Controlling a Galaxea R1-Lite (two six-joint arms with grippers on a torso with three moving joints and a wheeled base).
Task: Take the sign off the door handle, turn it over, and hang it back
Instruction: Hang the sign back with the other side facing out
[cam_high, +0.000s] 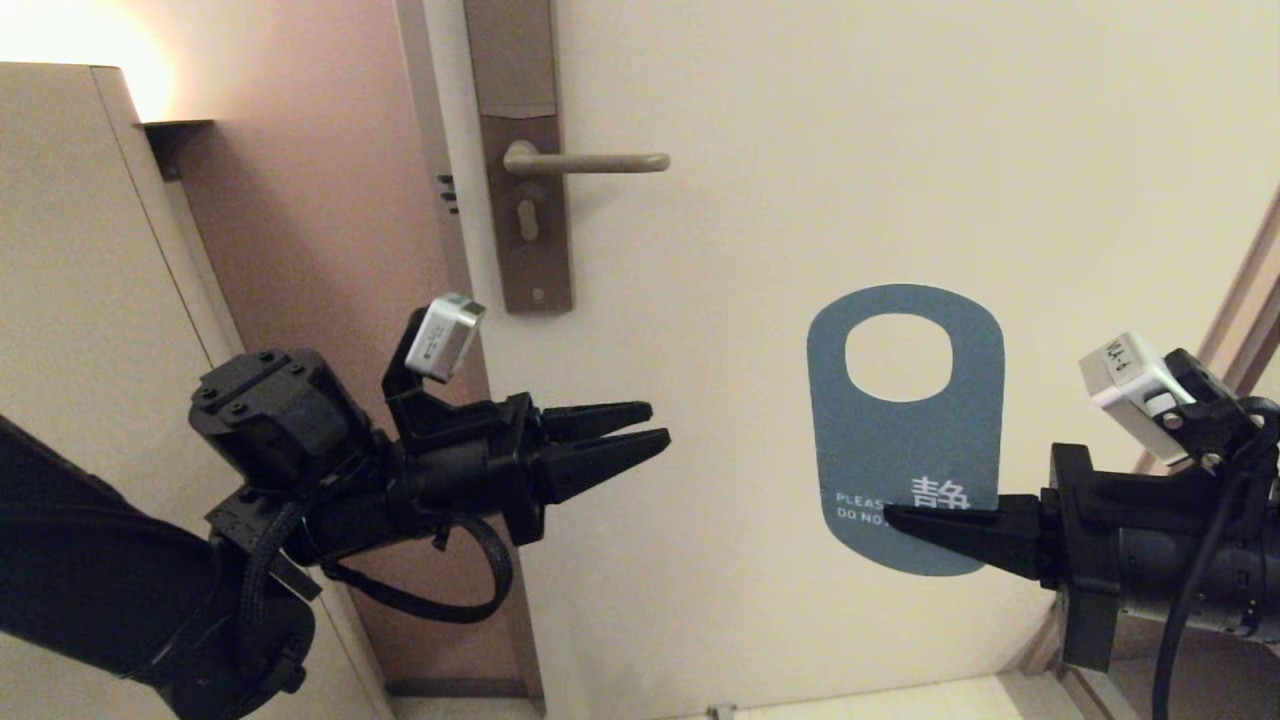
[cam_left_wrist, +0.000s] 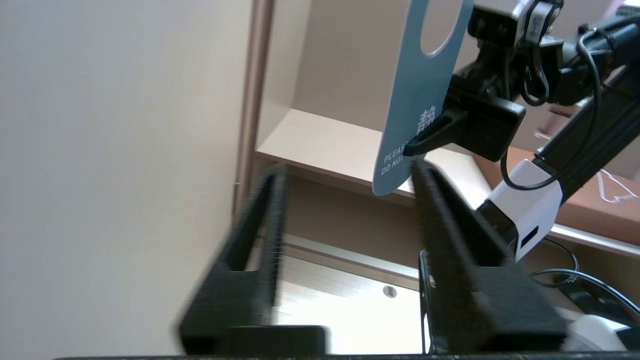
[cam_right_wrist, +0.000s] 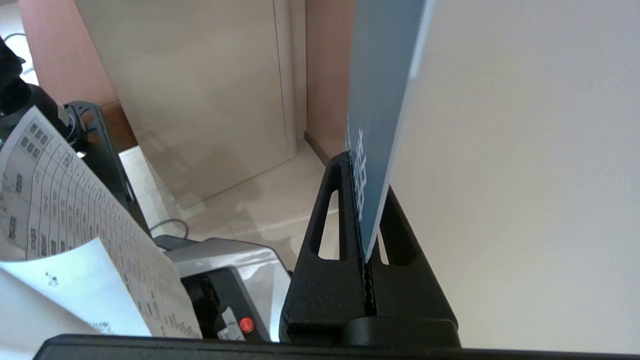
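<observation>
Right gripper (cam_high: 890, 515): jaws pinching the sign (cam_high: 905, 430) low, keeping its hole free for hanging.
Left gripper (cam_high: 655, 428): hovering left, jaws gaping.
Door handle (cam_high: 585, 161): standing bare.

The sign (cam_high: 905, 440) shows its blue side, with white lettering low on the face and the cream door (cam_high: 900, 150) visible through its oval hole. The handle (cam_high: 590, 161) is a pale beige-grey lever on a brown backplate (cam_high: 522, 150), and the wall (cam_high: 320, 230) left of the door is dusky pink. Both grippers, left (cam_high: 640, 432) and right (cam_high: 900, 517), are matte black, each topped by a white camera block.
</observation>
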